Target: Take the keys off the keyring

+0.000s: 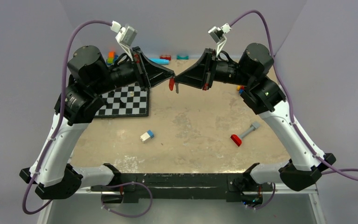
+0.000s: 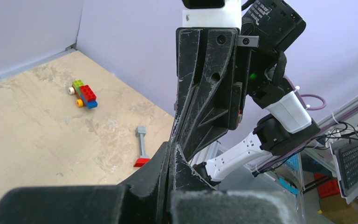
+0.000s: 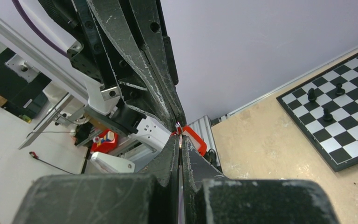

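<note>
Both grippers meet tip to tip in the air above the middle back of the table. My left gripper (image 1: 171,74) (image 2: 172,150) is shut, its tips at the small metal keyring (image 3: 179,125). A red key tag (image 1: 171,84) (image 3: 197,140) hangs from the ring. My right gripper (image 1: 177,80) (image 3: 180,136) is shut on a thin metal key (image 1: 177,87), whose edge shows between its jaws. In the left wrist view the ring and the key are hidden behind the fingers.
A chessboard (image 1: 127,101) with a few pieces lies under the left arm. A white and blue block (image 1: 147,136) and a red and grey piece (image 1: 244,134) lie on the tabletop. Coloured bricks (image 1: 112,57) and a cyan part (image 1: 160,61) lie at the back.
</note>
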### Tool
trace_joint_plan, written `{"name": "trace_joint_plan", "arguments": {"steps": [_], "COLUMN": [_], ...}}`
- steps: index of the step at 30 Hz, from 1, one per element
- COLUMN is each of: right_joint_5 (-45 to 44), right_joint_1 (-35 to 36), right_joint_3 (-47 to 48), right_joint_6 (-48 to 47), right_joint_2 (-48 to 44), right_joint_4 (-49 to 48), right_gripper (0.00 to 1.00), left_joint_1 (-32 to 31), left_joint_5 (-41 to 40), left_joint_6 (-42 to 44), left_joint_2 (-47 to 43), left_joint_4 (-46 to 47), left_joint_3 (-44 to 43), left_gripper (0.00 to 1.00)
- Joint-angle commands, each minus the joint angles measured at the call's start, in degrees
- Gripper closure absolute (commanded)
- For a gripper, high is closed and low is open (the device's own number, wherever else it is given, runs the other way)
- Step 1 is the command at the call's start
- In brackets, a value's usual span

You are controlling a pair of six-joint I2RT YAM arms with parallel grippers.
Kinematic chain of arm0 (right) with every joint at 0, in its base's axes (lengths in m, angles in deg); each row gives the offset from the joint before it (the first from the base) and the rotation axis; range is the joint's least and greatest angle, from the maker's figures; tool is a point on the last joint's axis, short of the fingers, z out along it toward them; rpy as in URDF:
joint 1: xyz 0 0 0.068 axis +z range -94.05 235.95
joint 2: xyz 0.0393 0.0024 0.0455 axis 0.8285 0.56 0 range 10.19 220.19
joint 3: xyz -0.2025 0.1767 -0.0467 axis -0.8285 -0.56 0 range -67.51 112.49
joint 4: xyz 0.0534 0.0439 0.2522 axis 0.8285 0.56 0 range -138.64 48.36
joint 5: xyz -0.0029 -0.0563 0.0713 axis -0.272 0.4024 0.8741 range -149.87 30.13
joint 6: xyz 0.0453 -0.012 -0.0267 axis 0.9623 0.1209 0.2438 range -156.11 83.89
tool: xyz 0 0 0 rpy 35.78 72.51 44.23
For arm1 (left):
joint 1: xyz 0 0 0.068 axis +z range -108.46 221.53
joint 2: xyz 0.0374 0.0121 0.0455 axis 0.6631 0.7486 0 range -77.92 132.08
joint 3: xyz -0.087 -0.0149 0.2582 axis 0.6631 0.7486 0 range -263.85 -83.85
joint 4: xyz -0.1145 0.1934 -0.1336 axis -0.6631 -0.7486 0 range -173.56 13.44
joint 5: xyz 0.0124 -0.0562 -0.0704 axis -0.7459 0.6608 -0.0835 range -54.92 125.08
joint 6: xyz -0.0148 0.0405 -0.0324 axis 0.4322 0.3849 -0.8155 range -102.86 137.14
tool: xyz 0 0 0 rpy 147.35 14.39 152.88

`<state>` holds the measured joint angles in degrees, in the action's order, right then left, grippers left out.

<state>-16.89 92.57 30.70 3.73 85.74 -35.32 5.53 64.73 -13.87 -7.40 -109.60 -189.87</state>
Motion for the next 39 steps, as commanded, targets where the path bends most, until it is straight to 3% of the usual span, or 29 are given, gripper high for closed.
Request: {"name": "trace_joint_plan", "arguments": {"steps": [1, 29, 30, 35, 37, 39], "right_joint_5": [-3.44, -4.84, -4.85, -4.75, -4.88, -4.92], "right_joint_1": [-0.23, -0.23, -0.23, -0.21, -0.22, -0.19], "right_joint_3": [0.63, -1.89, -1.93, -2.82, -3.17, -3.25], "right_joint_6": [0.86, 3.55, 3.50, 3.24, 2.98, 2.53], "right_joint_2": [-1.81, -3.21, -3.21, -3.71, -3.95, -4.10], "right_joint_4": [-7.50, -12.98, -12.76, -12.15, -11.82, -11.08], "right_gripper": [1.00, 1.00, 1.00, 1.00, 1.00, 1.00], "left_joint_1": [-0.39, -0.60, -0.56, -0.58, -0.63, -0.63], "left_joint_5": [-0.43, -8.23, -8.28, -8.98, -9.18, -9.25], "left_joint_6": [-1.59, -8.46, -8.27, -6.00, -4.94, -3.90], "left_joint_2": [-1.46, -6.09, -6.17, -6.55, -6.62, -6.54], "left_joint_4": [0.87, 8.37, 8.00, 5.69, 4.52, 3.30], "left_joint_3": [1.95, 9.22, 9.15, 7.85, 6.86, 5.92], "left_gripper": [1.00, 1.00, 0.97, 0.48, 0.36, 0.31]}}
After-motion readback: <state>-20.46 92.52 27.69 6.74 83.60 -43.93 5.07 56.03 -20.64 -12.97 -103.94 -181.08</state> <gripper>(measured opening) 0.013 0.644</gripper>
